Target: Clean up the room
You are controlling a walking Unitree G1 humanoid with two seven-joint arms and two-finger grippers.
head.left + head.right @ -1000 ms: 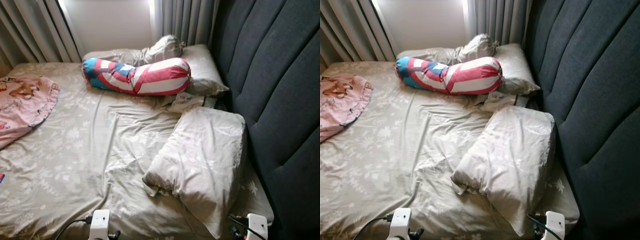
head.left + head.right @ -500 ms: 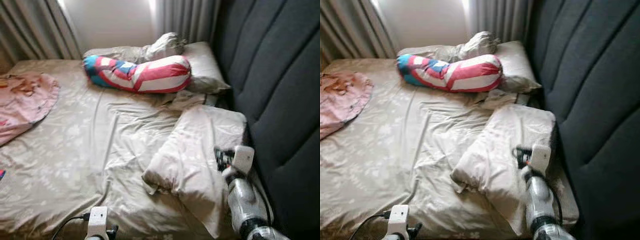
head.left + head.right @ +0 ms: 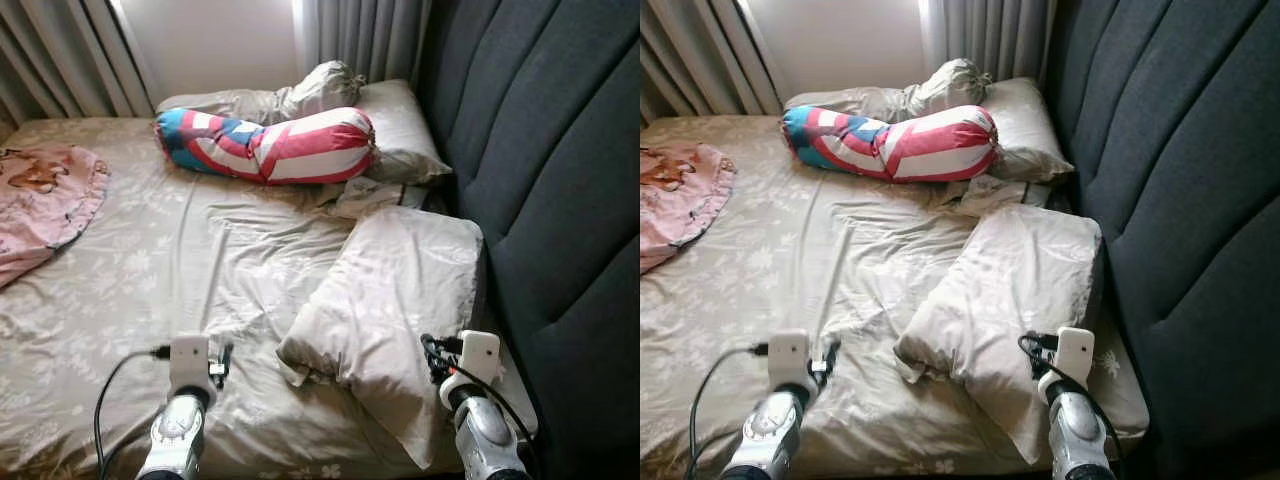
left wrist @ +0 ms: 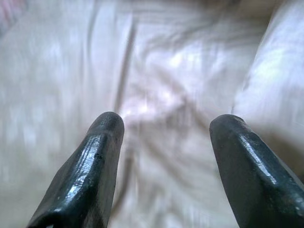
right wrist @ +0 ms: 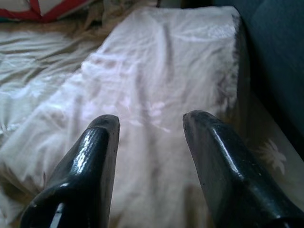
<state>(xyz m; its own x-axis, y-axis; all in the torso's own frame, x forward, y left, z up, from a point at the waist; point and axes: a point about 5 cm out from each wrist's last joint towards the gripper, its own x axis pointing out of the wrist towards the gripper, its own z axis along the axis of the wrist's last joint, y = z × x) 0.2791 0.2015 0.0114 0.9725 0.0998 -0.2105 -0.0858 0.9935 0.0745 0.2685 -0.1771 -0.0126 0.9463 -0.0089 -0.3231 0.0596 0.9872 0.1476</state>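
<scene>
- Right hand (image 5: 151,124), fingers spread wide and holding nothing, hovers over the beige pillow (image 3: 395,300) at lower right, beside the dark headboard (image 3: 560,200).
- Left hand (image 4: 166,126) (also wide apart) hangs above the rumpled bed sheet (image 3: 180,270), lower left.

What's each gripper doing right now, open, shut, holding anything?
Left gripper: open, empty, over the bedsheet.
Right gripper: open, empty, over the near pillow.

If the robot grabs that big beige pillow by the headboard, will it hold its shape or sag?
The pillow will probably sag: it already lies slumped and creased. It looks light for its bulk, so it should lift easily. The right gripper, open over it, may pinch only loose cover.
</scene>
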